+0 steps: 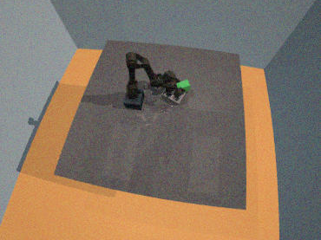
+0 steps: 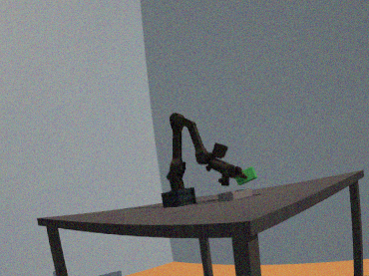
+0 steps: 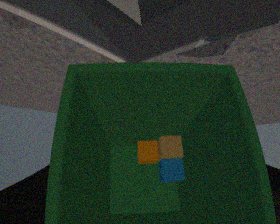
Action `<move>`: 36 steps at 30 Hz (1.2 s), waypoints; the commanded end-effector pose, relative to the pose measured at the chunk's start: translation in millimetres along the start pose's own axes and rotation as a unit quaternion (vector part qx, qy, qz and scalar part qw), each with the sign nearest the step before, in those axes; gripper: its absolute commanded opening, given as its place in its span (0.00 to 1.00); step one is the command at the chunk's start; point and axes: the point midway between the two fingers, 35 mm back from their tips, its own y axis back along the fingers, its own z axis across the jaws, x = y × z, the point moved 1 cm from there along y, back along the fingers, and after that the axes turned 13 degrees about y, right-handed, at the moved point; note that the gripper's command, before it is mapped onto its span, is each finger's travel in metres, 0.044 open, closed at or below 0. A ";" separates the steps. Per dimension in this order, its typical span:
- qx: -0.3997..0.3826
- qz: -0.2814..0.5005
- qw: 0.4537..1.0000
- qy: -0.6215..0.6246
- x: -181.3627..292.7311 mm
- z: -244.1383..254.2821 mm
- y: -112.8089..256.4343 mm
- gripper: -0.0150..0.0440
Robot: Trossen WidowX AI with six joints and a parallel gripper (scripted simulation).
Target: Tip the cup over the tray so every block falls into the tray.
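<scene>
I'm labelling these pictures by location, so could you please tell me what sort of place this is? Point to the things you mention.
Probably a bare room set up for robot trials: a single robot arm (image 1: 140,62) (image 2: 195,140) stands on a dark table (image 1: 173,157) (image 2: 150,221), plain grey-blue walls (image 1: 173,14) (image 2: 249,81) surround it, and the floor (image 1: 130,219) (image 2: 309,270) is orange.

Bare room, lone robot-arm table.
</scene>
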 end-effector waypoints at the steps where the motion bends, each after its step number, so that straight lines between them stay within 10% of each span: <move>1: -0.008 0.017 1.000 -0.003 -0.4 0.3 0.9 0.25; 36: -0.045 0.123 0.991 -0.003 2.3 1.2 22.7 0.25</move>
